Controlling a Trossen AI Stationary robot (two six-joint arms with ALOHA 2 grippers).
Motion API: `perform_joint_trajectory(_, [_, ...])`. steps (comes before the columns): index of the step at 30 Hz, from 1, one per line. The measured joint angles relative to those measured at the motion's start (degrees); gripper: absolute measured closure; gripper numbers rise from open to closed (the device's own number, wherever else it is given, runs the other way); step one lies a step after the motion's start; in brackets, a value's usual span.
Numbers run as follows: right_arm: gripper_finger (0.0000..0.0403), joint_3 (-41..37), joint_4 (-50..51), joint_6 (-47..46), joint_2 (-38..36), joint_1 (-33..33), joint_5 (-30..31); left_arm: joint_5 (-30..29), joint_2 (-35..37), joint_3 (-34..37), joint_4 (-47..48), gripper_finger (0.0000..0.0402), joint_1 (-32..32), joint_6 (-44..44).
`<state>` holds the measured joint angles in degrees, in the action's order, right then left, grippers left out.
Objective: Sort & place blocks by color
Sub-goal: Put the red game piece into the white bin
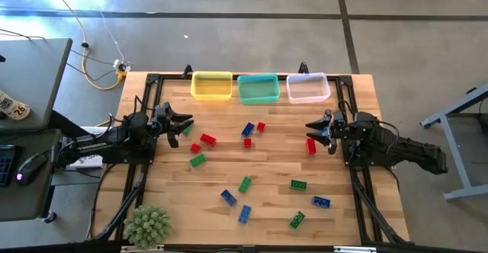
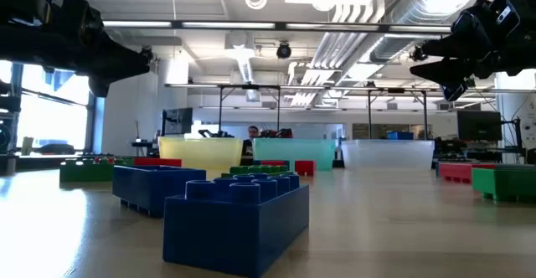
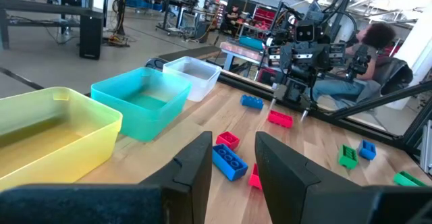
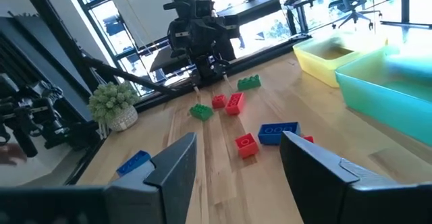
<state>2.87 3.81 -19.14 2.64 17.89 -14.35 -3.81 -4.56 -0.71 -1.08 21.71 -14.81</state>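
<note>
Blocks all unsorted, both arms hovering: right gripper point(image 1: 319, 129), fingers spread and empty, should drop squarely over the red brick point(image 1: 311, 145) beside it, while left gripper point(image 1: 183, 125) waits open.

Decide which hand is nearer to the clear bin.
Right. The right hand hovers just below the clear bin in the high view; the left hand sits across the table, beside the yellow bin.

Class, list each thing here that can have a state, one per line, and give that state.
Yellow bin: empty.
Teal bin: empty.
Clear bin: empty.
Blocks: scattered loose on the table, none binned.
Left gripper: jaws open, holding nothing.
Right gripper: jaws open, holding nothing, red block lying beside it.
</note>
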Motion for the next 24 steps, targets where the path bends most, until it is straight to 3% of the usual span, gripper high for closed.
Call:
perform_joint_trajectory(9, [0.0201,-0.1,-0.2,-0.6,0.0,0.0,4.8,0.0,0.0,0.0,0.0,0.0298,0.0,0.0])
perform_joint_trajectory(16, [0.0201,-0.1,-1.3,-13.0,0.0,0.0,4.8,0.0,0.0,0.0,0.0,0.0298,0.0,0.0])
perform_joint_trajectory(24, [0.0201,-0.1,-5.6,-17.4,0.0,0.0,4.7,-0.3,0.0,0.0,0.0,0.0298,0.0,0.0])
